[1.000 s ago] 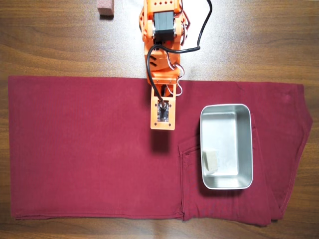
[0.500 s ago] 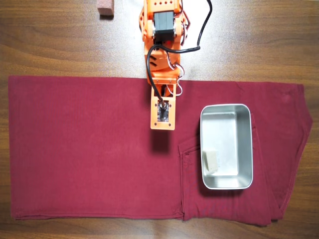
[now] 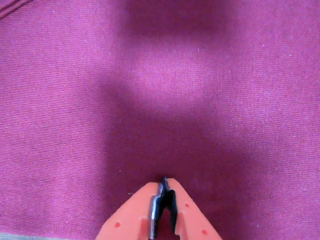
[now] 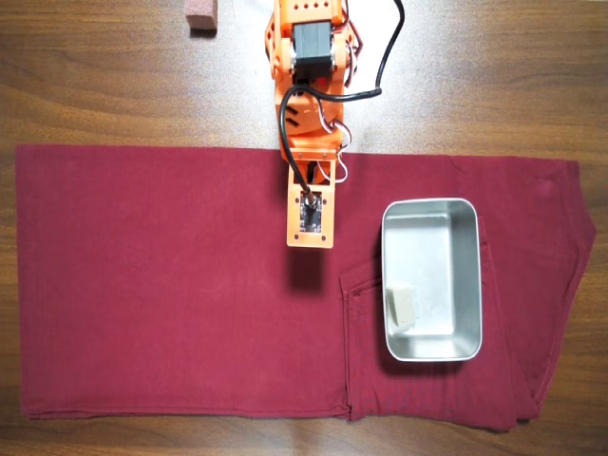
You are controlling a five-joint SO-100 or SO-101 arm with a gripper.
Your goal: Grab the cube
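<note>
The cube (image 4: 402,306) is a small pale beige-grey block lying in the lower left corner of the metal tray (image 4: 432,211), seen only in the overhead view. My orange arm (image 4: 309,104) reaches down from the top edge over the dark red cloth (image 4: 161,285), and its wrist ends left of and above the tray, well apart from the cube. In the wrist view my gripper (image 3: 164,183) enters from the bottom edge with its jaws closed together and nothing between them, above bare cloth. The cube is out of the wrist view.
A reddish-brown block (image 4: 201,14) sits on the wooden table (image 4: 95,85) at the top, left of the arm base. A black cable (image 4: 380,66) loops beside the arm. The cloth has a seam and a pocket by the tray.
</note>
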